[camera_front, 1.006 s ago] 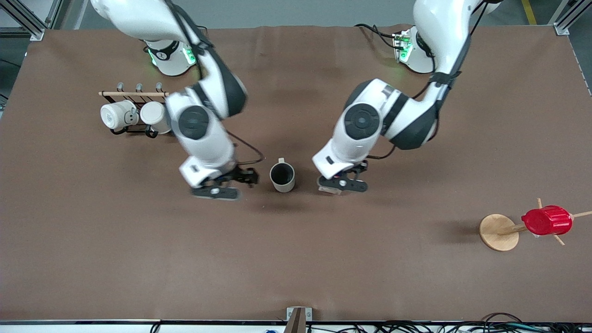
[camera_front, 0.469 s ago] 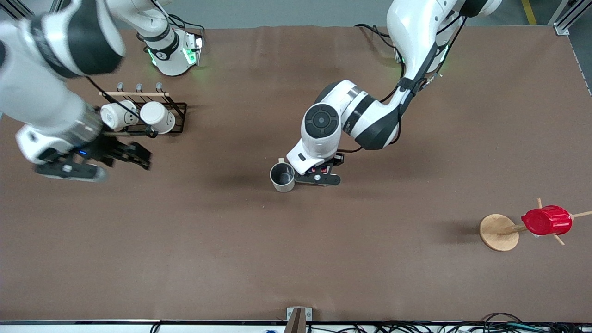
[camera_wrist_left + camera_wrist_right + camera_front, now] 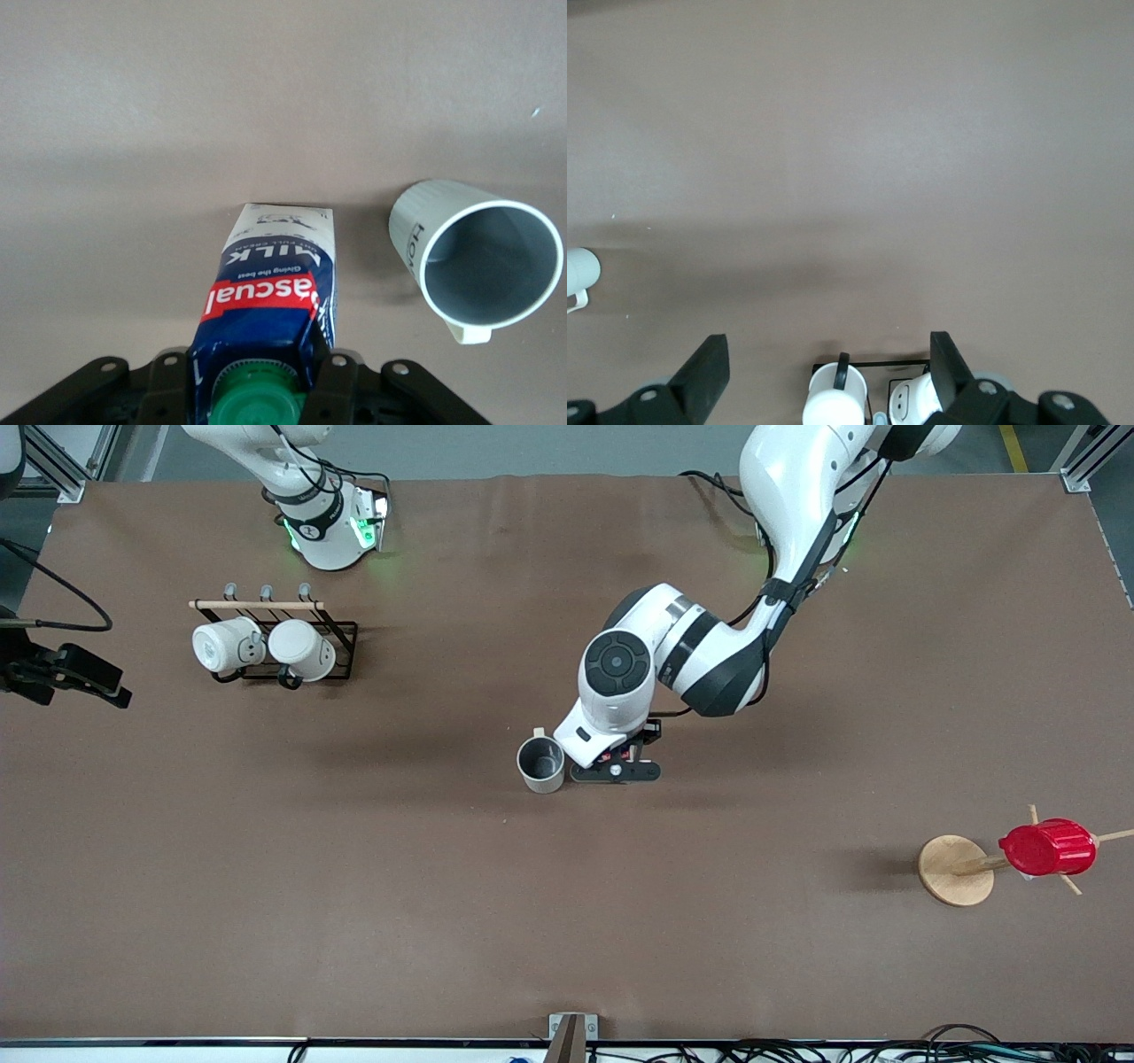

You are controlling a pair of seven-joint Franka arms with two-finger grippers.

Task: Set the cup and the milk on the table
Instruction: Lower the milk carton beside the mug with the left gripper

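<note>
Since the milk (image 3: 270, 292) looks light and crushable, the left tool (image 3: 257, 385) clenches its top; the right tool (image 3: 824, 367), released, waits at the desk's (image 3: 567, 921) nine-o'clock edge.

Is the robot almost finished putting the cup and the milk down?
Nearly. The cup already stands upright on the table, with no claw on it. The left claw is shut on the milk right beside the cup; it is not let go yet. The right claw is open, over the table near the mug rack.
</note>
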